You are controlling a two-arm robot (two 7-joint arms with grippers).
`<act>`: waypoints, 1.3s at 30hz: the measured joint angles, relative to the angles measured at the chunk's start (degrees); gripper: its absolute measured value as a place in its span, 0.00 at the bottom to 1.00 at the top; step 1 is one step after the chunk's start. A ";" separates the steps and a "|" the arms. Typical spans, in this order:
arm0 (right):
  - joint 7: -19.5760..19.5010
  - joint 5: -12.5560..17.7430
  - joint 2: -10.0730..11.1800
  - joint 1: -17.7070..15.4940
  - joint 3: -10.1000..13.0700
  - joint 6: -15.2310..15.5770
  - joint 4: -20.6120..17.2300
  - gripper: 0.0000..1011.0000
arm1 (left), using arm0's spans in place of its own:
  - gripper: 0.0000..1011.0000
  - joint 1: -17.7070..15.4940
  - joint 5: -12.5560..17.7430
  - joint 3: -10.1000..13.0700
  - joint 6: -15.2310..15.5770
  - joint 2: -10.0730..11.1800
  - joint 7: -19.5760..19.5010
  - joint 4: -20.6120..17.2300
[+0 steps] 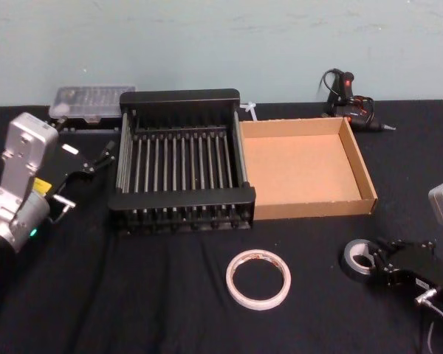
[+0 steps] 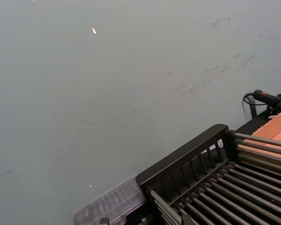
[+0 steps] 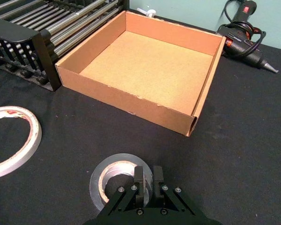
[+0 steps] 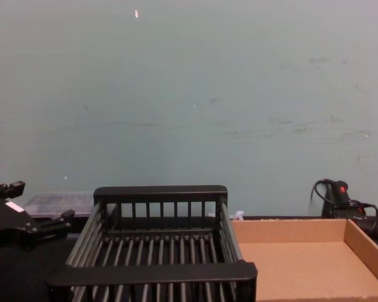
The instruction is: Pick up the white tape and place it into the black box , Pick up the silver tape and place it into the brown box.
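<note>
Right wrist view: the right pincer point(image 3: 148, 180) was clenched on the silver tape point(image 3: 113, 179); lifting toward the brown box point(image 3: 131, 101) was judged next.

Brown box point(image 1: 358, 166) interior bare; black box point(image 1: 179, 196) abutting its left wall, prob. touching.

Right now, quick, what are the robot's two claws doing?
Left gripper: open, holding nothing, beside the black box.
Right gripper: shut on the silver tape, pinching its wall.
</note>
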 joint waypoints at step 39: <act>6.45 -0.39 -4.42 -4.96 6.03 -15.17 -2.12 0.12 | 0.99 0.00 0.00 0.00 0.00 0.00 0.00 0.00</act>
